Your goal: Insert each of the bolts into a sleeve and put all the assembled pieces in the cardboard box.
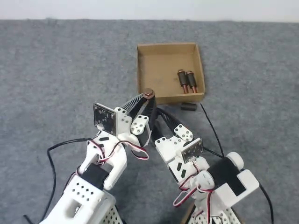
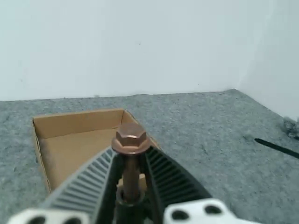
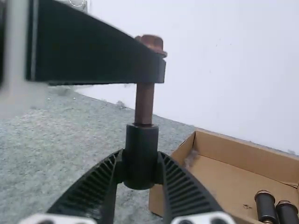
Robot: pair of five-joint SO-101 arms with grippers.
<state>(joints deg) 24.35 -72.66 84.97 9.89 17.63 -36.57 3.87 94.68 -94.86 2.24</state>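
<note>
Now, bolt (image 3: 145, 101) upright, head up, left jaws clamped on its shank, right jaws clamped on sleeve (image 3: 140, 155) beneath.

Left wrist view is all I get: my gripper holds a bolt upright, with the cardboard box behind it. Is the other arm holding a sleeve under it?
Observer: Yes. The right gripper is shut on a black sleeve. The bolt enters its top opening, and much of the shank shows above it.
Operator: How many finished pieces are in the cardboard box?
Observer: Two assembled pieces lie side by side near the wall on the right of the high view.
Operator: Any sleeves left over?
Observer: One loose sleeve lies on the carpet, just outside the box's near wall.
</note>
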